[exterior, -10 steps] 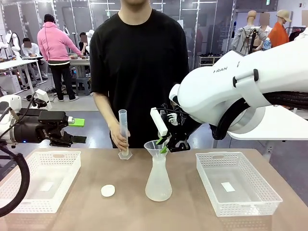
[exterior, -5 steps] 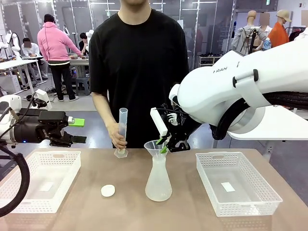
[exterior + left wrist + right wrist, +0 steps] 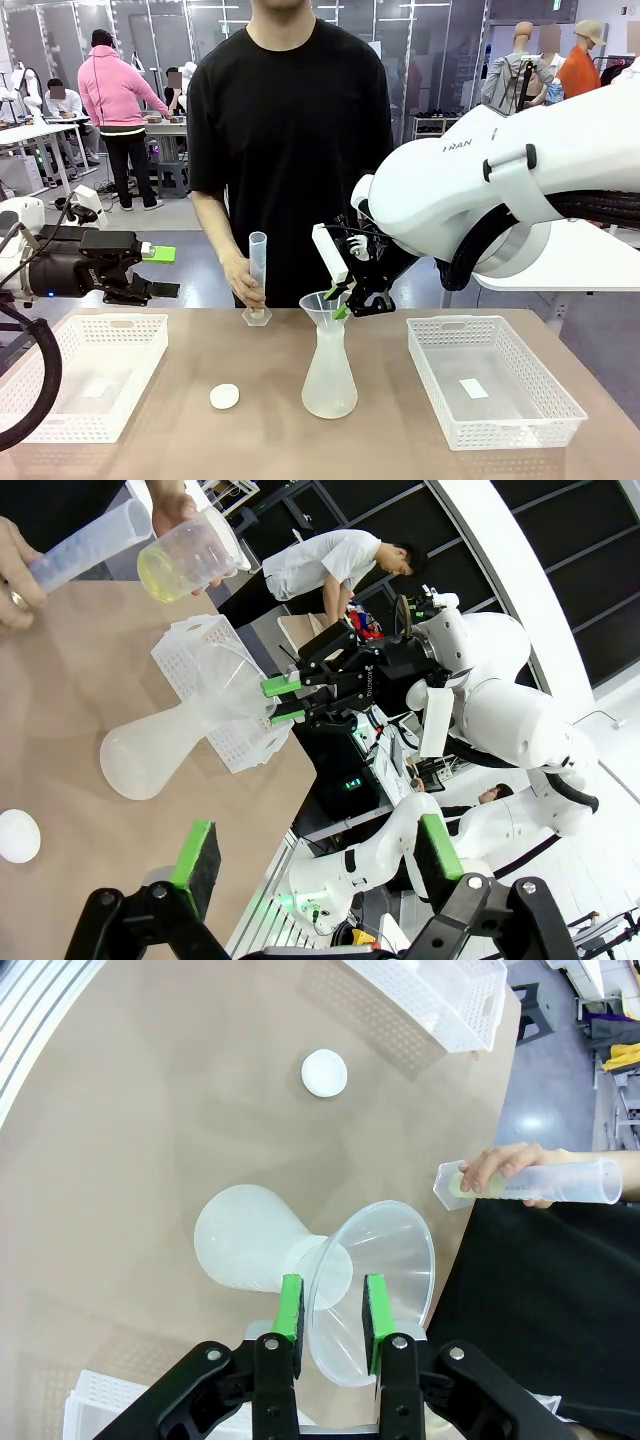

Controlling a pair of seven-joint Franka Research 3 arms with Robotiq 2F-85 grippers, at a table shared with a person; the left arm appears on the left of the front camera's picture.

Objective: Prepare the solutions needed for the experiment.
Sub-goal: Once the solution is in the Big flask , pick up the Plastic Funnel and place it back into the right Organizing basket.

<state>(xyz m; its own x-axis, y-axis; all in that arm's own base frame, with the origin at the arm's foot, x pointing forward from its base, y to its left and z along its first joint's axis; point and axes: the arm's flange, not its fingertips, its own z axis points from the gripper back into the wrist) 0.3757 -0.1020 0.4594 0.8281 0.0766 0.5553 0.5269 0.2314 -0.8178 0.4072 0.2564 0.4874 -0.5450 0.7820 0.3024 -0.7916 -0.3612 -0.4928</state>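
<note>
My right gripper (image 3: 332, 1305) pinches the rim of the clear funnel (image 3: 315, 303), which sits in the neck of the flask (image 3: 329, 375). The solutions (image 3: 329, 402) are a faint yellow-green tint in the clear beaker that a person holds. The flask stands right below those fingers, in the middle of the table. My left gripper (image 3: 162, 272) hangs well apart from the flask, up near the left white basket (image 3: 110, 318), with its fingers spread wide. A person's hand (image 3: 244, 285) holds a tall tube (image 3: 258, 255) just behind the flask.
</note>
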